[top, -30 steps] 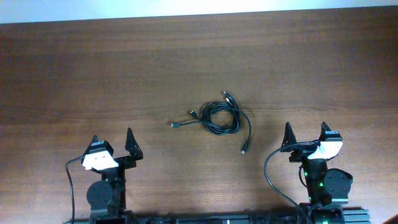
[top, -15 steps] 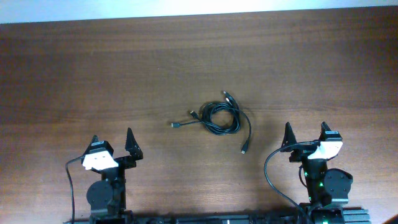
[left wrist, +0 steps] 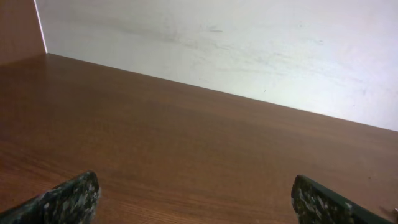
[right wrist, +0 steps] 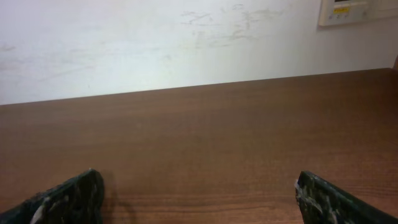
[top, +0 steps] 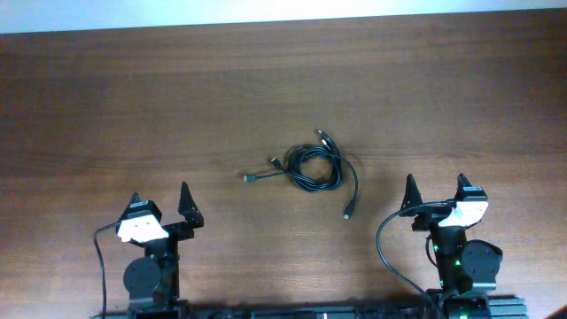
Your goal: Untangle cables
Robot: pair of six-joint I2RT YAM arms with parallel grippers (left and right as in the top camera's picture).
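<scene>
I see open wood on every side of the brown bench point(top: 106, 106); its far edge meets a white wall point(left wrist: 249, 50). The cables point(top: 314, 168) lie knotted near the middle, ahead of and between my left fingers point(top: 186, 206) and right fingers point(top: 409, 197), well apart from both. Both pairs are released, spread wide. The bundle runs mostly left to right; one plug points left, another toward the near edge.

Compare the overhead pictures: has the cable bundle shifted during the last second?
No. The cables lie in the same place, judged against the far edge of the table, with loops and plugs unchanged.
</scene>
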